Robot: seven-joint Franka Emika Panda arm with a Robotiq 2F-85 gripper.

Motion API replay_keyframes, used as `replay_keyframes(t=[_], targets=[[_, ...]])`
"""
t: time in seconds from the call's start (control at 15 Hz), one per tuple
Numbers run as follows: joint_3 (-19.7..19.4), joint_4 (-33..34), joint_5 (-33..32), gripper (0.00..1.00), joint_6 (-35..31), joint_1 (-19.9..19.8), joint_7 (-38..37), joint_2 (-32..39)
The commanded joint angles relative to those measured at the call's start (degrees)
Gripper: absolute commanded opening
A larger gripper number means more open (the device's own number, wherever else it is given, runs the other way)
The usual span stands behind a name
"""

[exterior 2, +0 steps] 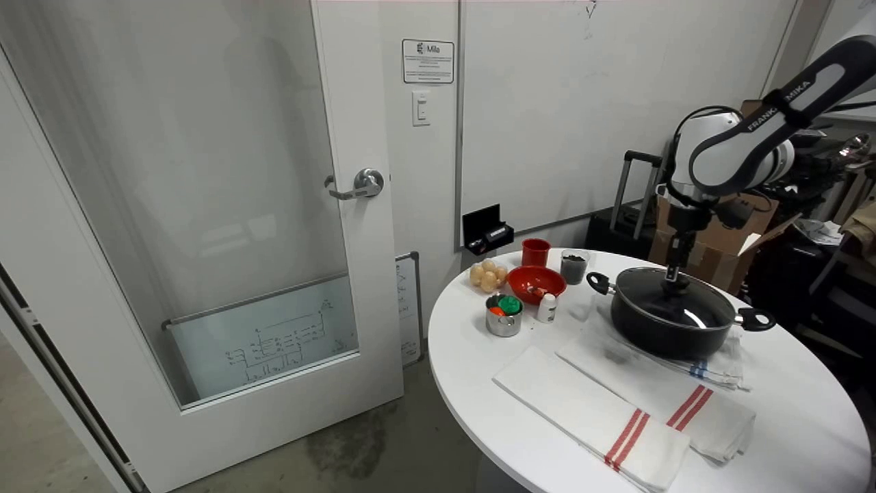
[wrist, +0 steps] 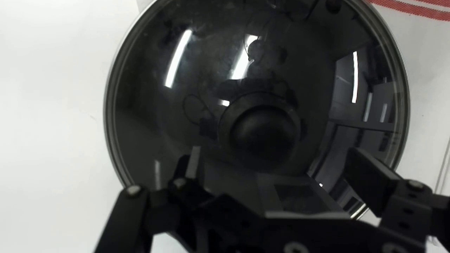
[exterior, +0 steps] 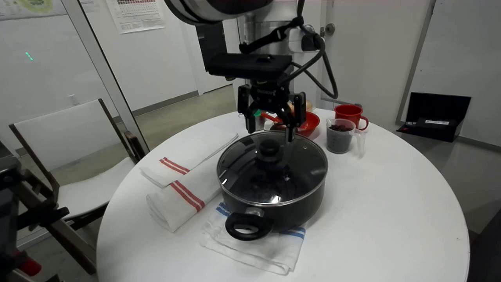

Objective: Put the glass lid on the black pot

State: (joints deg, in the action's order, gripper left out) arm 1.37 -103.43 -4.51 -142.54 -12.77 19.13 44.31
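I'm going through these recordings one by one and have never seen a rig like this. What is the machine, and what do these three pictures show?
The machine is one jointed robot arm ending in a two-fingered tool. Two pictures come from cameras outside the robot; the third comes from its wrist, looking down past the fingers. On the round white table, a glass lid sits on a black pot, which rests on a blue-striped towel. Nearby lie two red-striped towels; a red bowl, red mug and measuring cup stand there too. Nothing seems held: the wrist view shows the fingers spread, with gaps either side of the lid's knob.
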Motion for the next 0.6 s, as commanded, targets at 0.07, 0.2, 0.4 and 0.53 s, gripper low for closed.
replay_keyframes(t=[0.07, 0.2, 0.4, 0.53], targets=[[-0.6, -1.5, 0.3, 1.0, 0.6, 0.9, -0.7, -2.0], [-0.9, -1.5, 0.0, 1.0, 0.6, 1.3, -1.1, -2.2], [-0.4, 0.1, 0.4, 1.0, 0.1, 0.6, 0.3, -0.5], [-0.4, 0.1, 0.4, 1.0, 0.1, 0.6, 0.3, -0.5]])
